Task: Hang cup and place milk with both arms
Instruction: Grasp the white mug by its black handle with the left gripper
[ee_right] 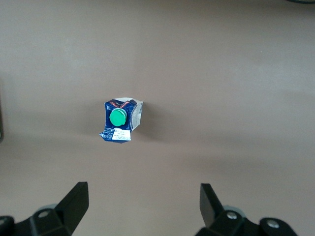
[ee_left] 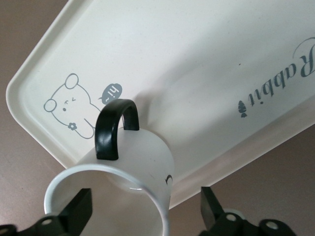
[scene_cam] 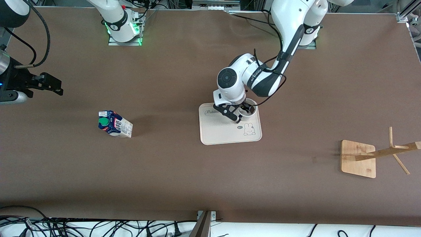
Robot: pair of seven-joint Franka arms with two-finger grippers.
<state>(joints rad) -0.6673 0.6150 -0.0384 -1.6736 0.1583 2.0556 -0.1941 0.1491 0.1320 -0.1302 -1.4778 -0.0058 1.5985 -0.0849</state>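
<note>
The white cup (scene_cam: 249,111) with a black handle (ee_left: 115,129) stands on the cream tray (scene_cam: 223,131), at the tray's corner farthest from the front camera. My left gripper (scene_cam: 242,112) is down at the cup and open; in the left wrist view (ee_left: 145,209) one finger (ee_left: 81,209) is inside the rim and the other (ee_left: 209,206) is outside the wall. The blue and white milk (scene_cam: 115,124) with a green cap (ee_right: 118,118) sits on the table toward the right arm's end. My right gripper (scene_cam: 52,85) is open and empty, high over that end; in the right wrist view (ee_right: 142,204) the milk lies below it.
A wooden cup rack (scene_cam: 358,158) with angled pegs stands toward the left arm's end, nearer to the front camera than the tray. The tray (ee_left: 197,59) bears a rabbit drawing and lettering. Cables lie along the table's front edge.
</note>
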